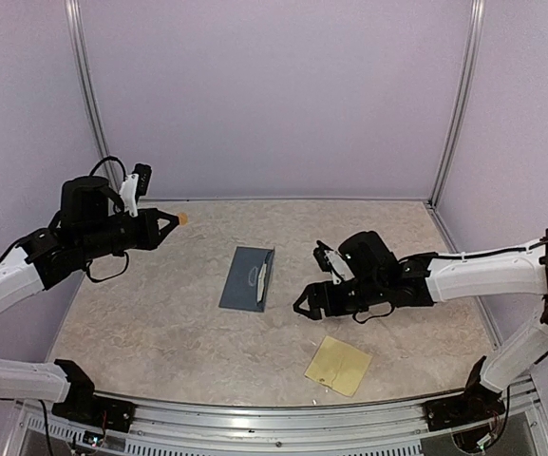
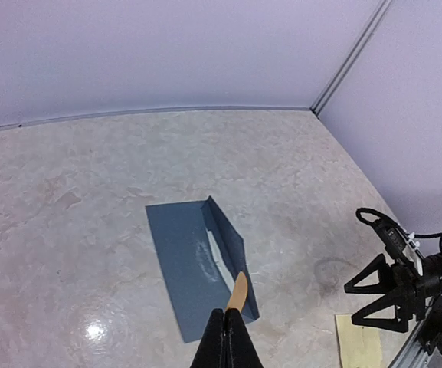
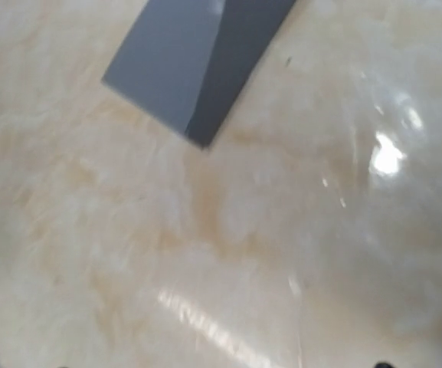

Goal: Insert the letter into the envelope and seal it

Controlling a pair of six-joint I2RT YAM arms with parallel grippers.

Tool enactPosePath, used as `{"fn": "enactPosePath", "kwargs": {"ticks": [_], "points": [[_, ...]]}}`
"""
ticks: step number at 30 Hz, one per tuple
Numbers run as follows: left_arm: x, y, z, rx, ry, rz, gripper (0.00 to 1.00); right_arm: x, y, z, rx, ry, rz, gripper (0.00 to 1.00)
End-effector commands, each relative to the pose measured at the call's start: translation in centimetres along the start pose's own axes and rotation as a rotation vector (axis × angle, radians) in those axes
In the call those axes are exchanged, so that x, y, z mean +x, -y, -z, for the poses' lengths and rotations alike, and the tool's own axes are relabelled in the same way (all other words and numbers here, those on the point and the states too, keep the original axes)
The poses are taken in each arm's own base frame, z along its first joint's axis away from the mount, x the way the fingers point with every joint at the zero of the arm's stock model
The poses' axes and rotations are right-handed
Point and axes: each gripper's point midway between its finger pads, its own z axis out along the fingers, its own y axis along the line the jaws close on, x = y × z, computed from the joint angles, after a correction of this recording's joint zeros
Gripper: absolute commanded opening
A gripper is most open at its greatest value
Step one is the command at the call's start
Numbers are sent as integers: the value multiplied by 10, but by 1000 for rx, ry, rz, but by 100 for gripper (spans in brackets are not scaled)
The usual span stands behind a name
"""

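One envelope (image 1: 247,277), slate-blue, flap half raised, lying mid-table (image 1: 160,323). Right gripper (image 1: 304,302) near its right edge, jaws spread, empty. Left gripper (image 1: 171,223) raised towards the far-left corner, pinching a small orange tab (image 1: 184,219). Tan sheet (image 1: 338,365) by the near edge.

- Beige marbled table top (image 1: 160,313): flat and glossy. Bright patches of reflected light show on it in both wrist views.
- Tan rectangular paper sheet (image 1: 338,365): lies flat on the table top, near and right of centre. It is turned at an angle to the table edges. Any marks on its face are too small to tell.
- Pale lavender wall panels (image 1: 274,95): plain and matt. They close the table on the left, far and right sides.
- Far-left silver metal post (image 1: 88,104): stands upright where the left and far panels meet.
- Far-right silver metal post (image 1: 456,104): stands upright where the far and right panels meet.
- Silver metal rail (image 1: 283,415): runs along the near edge of the table top, left to right.
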Motion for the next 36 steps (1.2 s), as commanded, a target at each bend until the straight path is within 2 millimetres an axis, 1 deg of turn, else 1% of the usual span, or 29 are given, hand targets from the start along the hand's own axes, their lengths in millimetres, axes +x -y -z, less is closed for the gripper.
{"fn": "enactPosePath", "kwargs": {"ticks": [1, 2, 4, 6, 7, 10, 11, 15, 16, 19, 21, 22, 24, 26, 28, 29, 30, 33, 36], "points": [[-2, -37, 15, -36, -45, -27, 0, -24, -6, -33, 88, 49, -6, 81], [-4, -45, 17, -54, -33, -24, 0, -24, -4, -42, 105, 41, -8, 80], [-9, -57, 23, -86, 1, -28, 0, -32, -7, -58, 112, 39, -12, 77], [-8, -65, 26, -109, 23, -32, 0, -38, -8, -76, 118, 31, -4, 73], [-7, -68, 26, -118, 29, -32, 0, -44, -8, -83, 131, 41, 4, 71], [-2, -72, 26, -125, 18, -30, 0, -54, -3, -104, 190, 40, 16, 68], [-2, -73, 26, -127, 17, -31, 0, -54, 4, -113, 221, 33, 21, 67], [1, -75, 26, -130, 16, -22, 0, -67, 13, -136, 293, 62, 30, 66], [1, -75, 26, -131, 16, -18, 0, -70, 16, -141, 312, 67, 32, 64], [2, -75, 25, -125, 14, -14, 0, -79, 20, -153, 350, 82, 36, 55], [1, -75, 26, -124, 16, -14, 0, -84, 21, -159, 365, 89, 44, 45], [1, -76, 26, -125, 18, -12, 0, -85, 21, -161, 372, 90, 47, 37], [1, -76, 27, -125, 19, -12, 0, -89, 23, -163, 390, 93, 55, 27], [1, -77, 27, -128, 20, -12, 0, -87, 27, -163, 417, 85, 60, 16], [2, -79, 27, -133, 16, -13, 0, -85, 31, -160, 440, 78, 64, 6], [2, -79, 27, -134, 14, -13, 0, -84, 33, -157, 445, 74, 68, 2], [3, -79, 27, -136, 14, -13, 0, -81, 34, -154, 449, 68, 73, 0], [5, -77, 25, -117, 4, -1, 0, -71, 37, -142, 449, 50, 85, 0], [7, -70, 24, -82, 6, 29, 0, -59, 38, -122, 431, 31, 86, 0]]}}
